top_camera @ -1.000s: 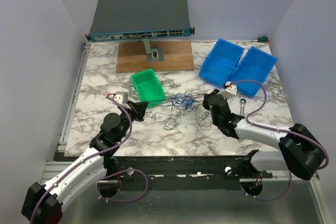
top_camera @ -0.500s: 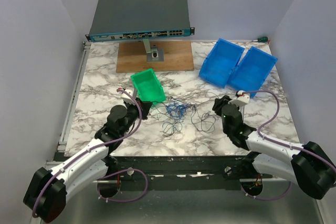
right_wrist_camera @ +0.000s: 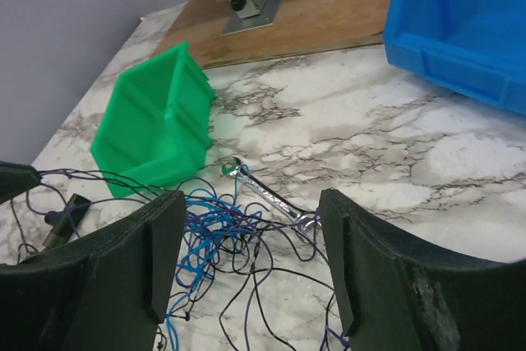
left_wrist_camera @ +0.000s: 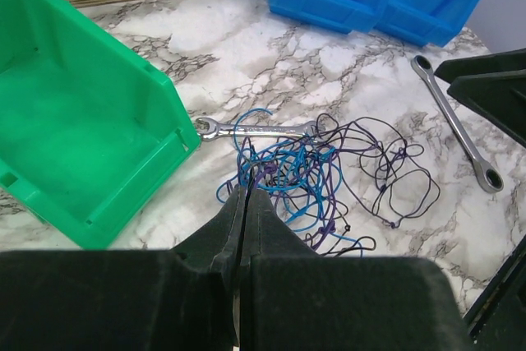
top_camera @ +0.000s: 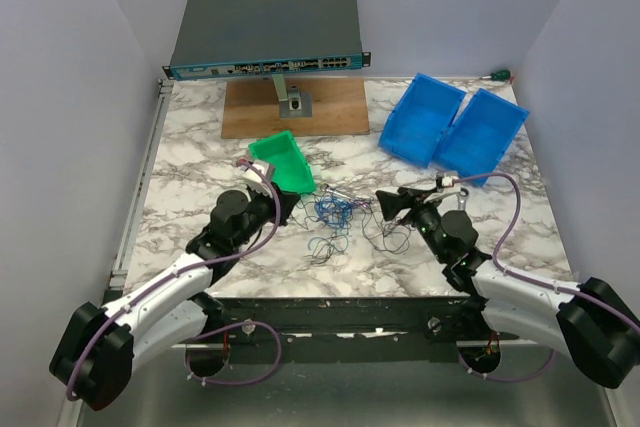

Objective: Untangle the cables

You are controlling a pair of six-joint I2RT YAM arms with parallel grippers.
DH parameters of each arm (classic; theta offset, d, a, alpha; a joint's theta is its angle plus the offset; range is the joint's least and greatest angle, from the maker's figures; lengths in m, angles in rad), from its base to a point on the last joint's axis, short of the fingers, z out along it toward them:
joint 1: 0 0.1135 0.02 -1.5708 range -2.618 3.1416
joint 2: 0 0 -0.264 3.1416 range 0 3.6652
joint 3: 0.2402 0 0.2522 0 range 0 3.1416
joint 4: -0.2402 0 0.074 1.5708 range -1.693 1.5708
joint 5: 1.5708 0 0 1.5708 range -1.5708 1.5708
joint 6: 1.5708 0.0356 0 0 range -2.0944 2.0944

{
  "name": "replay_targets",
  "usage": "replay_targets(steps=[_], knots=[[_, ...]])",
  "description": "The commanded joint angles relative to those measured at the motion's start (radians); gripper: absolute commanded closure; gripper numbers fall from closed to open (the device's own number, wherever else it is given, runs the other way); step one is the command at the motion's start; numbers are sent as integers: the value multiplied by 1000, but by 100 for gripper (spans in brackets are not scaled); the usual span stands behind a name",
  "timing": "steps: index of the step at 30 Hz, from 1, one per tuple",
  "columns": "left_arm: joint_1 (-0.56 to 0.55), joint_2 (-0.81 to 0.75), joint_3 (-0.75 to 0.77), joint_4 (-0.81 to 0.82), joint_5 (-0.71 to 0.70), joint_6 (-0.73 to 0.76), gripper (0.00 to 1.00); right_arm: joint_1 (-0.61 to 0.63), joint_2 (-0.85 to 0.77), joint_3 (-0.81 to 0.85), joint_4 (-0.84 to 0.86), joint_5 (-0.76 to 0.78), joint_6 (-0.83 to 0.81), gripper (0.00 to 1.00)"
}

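Two robot arms reach over a marble table from its near edge toward a small tangle of thin wires. The cables [top_camera: 335, 215] lie between the two claws, just ahead of the left claw's tip and directly ahead of the right claw.

The left claw [left_wrist_camera: 244, 223] is pressed together. In the right wrist view, thin strands run taut from its tip into the tangle, so it appears to be clamped on a strand of the cables. The right claw [right_wrist_camera: 251, 203] has its fingers wide apart, holds nothing, and faces the tangle.

The task looks to be at an early stage. The blue strands are bunched in a dense knot, and the dark strands loop out loosely on the side nearer the right claw. No wire lies apart from the others, so nearly all the separating is left to do.

A silver wrench [left_wrist_camera: 255, 130] lies partly under the knot, just beyond the left claw's tip. A second wrench [left_wrist_camera: 456, 121] lies apart from the tangle, beside the right claw.

A green bin [left_wrist_camera: 164, 113] sits just beyond the left claw, and the part of its inside that shows is empty. Two blue bins [top_camera: 430, 112] stand side by side, well beyond the right claw. No wire is visible in them.
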Motion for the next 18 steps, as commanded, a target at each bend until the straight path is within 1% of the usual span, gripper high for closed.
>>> replay_targets(steps=[1,3,5,6,9,12,16,18], knots=[[2,34,46,2,57,28,100,-1,-33,-18,69,-108,-15,25],[1,45,41,21,84,34,100,-1,-59,18,42,-148,-26,23],[1,52,45,25,93,33,100,-1,-78,104,-96,-171,-29,23],[1,54,51,19,100,33,100,-1,-85,143,-139,-174,-28,23],[2,53,47,27,117,36,100,-1,-62,256,-301,-137,-14,23],[0,51,40,43,127,37,100,-1,37,408,-477,-121,-27,23],[-2,60,37,56,145,39,100,-5,193,550,-595,-129,-37,23],[-4,64,41,55,145,39,100,-13,300,638,-691,-149,-44,23]])
